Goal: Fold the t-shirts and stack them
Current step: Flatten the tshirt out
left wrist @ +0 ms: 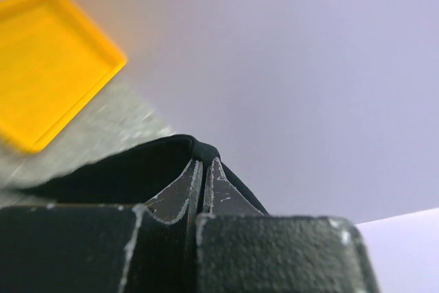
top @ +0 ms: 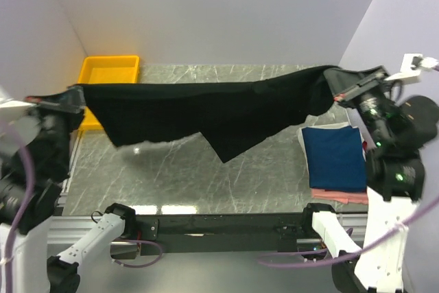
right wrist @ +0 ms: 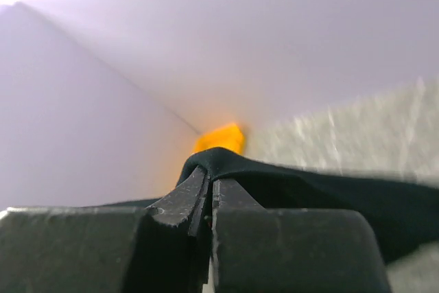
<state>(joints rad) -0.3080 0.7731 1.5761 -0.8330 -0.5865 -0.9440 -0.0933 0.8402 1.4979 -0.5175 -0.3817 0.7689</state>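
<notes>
The large black t-shirt (top: 206,111) hangs stretched in the air across the table between both arms, its lower edge drooping in the middle. My left gripper (top: 77,94) is shut on its left end, with cloth (left wrist: 130,169) pinched at the closed fingertips (left wrist: 204,164). My right gripper (top: 337,81) is shut on its right end, with cloth (right wrist: 322,186) draped over the closed tips (right wrist: 210,173). A folded navy blue t-shirt (top: 334,158) lies at the right on a pink/red one (top: 339,195), with a white one (top: 328,128) showing at the far edge.
A yellow plastic tray (top: 108,72) sits at the back left corner; it also shows in the left wrist view (left wrist: 44,66) and as a blur in the right wrist view (right wrist: 219,138). The grey marble table (top: 192,176) lies under the hanging shirt. Walls enclose three sides.
</notes>
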